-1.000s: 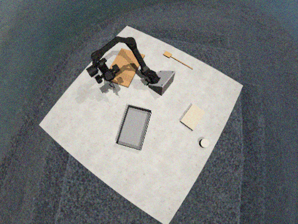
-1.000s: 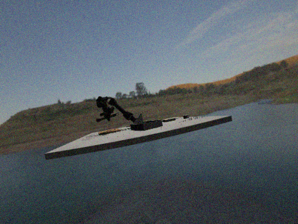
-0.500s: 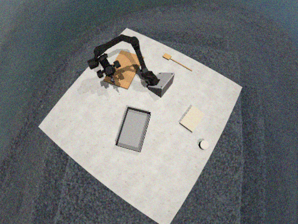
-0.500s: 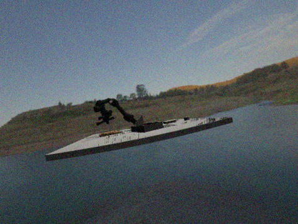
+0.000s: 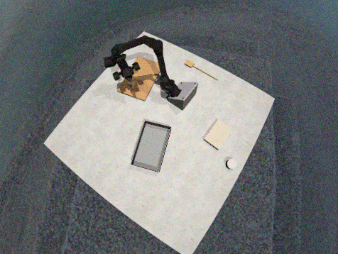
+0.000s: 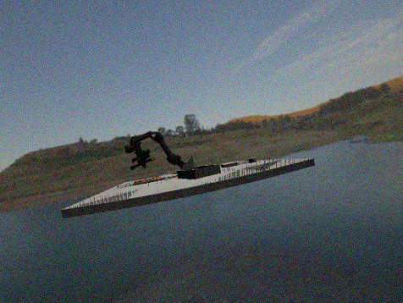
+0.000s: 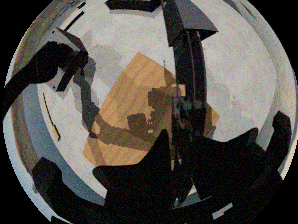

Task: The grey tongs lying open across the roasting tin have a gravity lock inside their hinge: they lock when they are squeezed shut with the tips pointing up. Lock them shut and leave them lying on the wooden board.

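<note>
My gripper (image 5: 128,78) (image 7: 170,131) is shut on the grey tongs (image 7: 192,75) and holds them above the wooden board (image 5: 145,93) (image 6: 146,180) (image 7: 120,105). In the wrist view the tongs run as a dark, narrow strip from between the fingers up to a wider grey end at the top. Their two arms look close together. Whether the hinge is locked cannot be seen. In the top and exterior views the tongs are small and hard to tell from the arm. The roasting tin (image 5: 150,147) holds no tongs.
The arm's grey base (image 5: 190,93) stands right of the board. A wooden spatula (image 5: 189,64) lies at the back edge. A cream block (image 5: 218,134) and a white round piece (image 5: 231,163) are at the right. The board lies near the table's back left edge.
</note>
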{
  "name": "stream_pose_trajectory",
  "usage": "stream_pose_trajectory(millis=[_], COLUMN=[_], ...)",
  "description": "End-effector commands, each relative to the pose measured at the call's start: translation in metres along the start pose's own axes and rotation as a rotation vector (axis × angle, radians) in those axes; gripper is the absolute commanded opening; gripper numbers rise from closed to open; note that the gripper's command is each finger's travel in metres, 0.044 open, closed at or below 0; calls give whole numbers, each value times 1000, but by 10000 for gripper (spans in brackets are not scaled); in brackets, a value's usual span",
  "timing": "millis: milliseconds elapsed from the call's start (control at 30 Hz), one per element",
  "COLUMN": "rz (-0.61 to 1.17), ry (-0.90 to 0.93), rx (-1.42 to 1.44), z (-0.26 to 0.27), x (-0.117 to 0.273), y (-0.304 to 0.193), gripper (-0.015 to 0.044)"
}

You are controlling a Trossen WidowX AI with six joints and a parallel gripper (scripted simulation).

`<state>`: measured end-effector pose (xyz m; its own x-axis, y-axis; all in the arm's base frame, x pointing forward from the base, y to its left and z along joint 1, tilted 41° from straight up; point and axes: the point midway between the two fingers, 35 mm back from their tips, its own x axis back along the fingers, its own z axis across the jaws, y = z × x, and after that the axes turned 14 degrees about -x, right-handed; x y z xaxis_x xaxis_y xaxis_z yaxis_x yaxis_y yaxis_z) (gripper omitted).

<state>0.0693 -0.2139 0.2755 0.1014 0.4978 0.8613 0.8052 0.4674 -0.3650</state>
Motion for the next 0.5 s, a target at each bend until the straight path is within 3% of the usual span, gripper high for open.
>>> stream_pose_trajectory(millis=[0,467], rz=[-2,36], ry=[-21,-74], rx=[-8,-36], z=[8,37], x=[4,18], y=[-12,-45], gripper=[-150,-150])
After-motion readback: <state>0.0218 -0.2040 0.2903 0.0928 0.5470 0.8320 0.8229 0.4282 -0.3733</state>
